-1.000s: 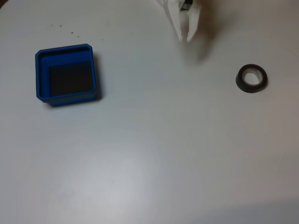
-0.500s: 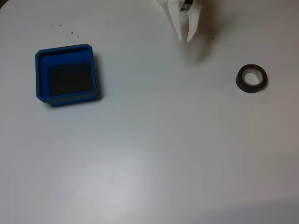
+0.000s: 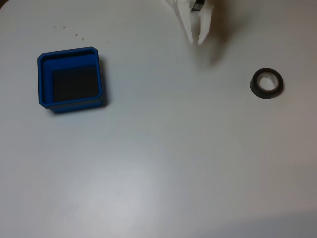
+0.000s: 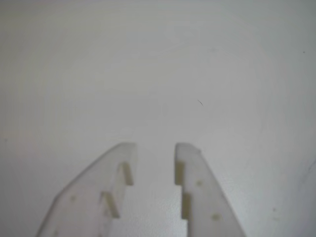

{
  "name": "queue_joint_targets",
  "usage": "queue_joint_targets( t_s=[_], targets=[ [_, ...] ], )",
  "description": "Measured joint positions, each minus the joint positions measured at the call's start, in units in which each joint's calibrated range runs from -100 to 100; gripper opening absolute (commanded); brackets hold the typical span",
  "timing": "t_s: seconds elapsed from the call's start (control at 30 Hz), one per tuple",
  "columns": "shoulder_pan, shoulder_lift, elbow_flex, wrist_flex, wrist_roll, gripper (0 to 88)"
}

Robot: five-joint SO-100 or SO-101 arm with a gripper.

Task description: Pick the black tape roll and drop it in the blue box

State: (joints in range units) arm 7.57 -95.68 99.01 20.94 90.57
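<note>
On the right side of the fixed view the black tape roll [image 3: 266, 83] lies flat on the plain white table [image 3: 163, 163], well apart from the blue box [image 3: 71, 79] at the left. Between them, at the top edge, the white gripper [image 3: 195, 39] hangs with fingers [image 4: 190, 168] slightly parted, holding nothing.

White gripper [image 3: 196, 39] at top edge, fingertips nearly together; black tape roll [image 3: 266, 84] right, blue box [image 3: 70, 80] left, well apart on white table [image 3: 163, 163].
</note>
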Motion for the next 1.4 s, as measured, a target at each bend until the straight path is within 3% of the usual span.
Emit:
queue_joint_targets(
  t_s=[1.1,1.4],
  targets=[
    [0.0,0.0,0.0,0.0,0.0,1.3],
    [-14.15,0.0,0.0,0.0,0.25,1.3]
  ],
)
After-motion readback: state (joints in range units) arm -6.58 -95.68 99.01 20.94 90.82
